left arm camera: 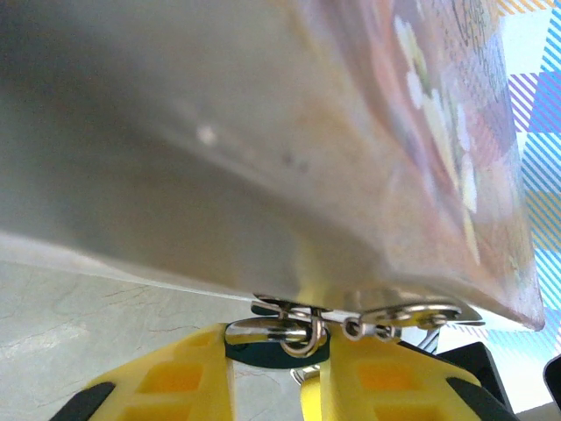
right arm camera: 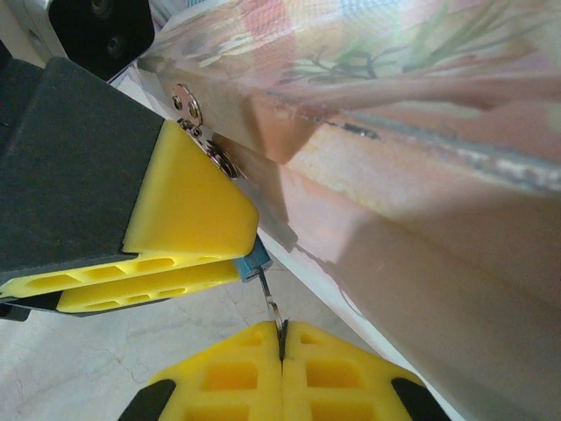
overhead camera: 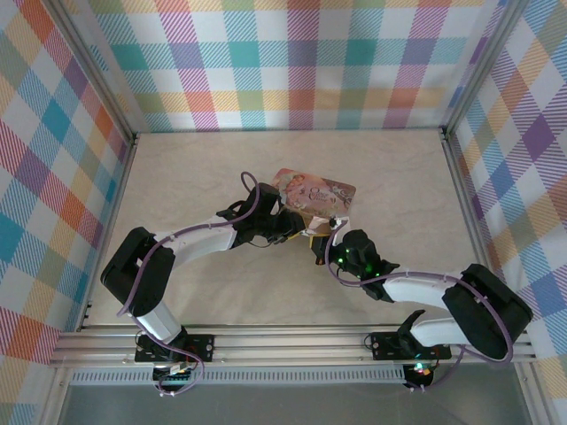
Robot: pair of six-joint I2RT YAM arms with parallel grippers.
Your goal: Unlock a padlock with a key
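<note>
Right gripper [right arm camera: 280, 344] pinches key [right arm camera: 271, 298], tip at padlock [right arm camera: 257, 260]; left gripper [left arm camera: 272, 355] clamps padlock. Risk: off-axis twist bends or slips the thin key.

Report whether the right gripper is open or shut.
Shut. The right gripper is pressed closed on the thin key.

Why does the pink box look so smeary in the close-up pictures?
Left wrist view: the tin sits very near the lens, out of focus; the metal rings beneath are sharper. Right wrist view: its shiny side shows glare, the key is crisp. Top view: evenly lit.
</note>
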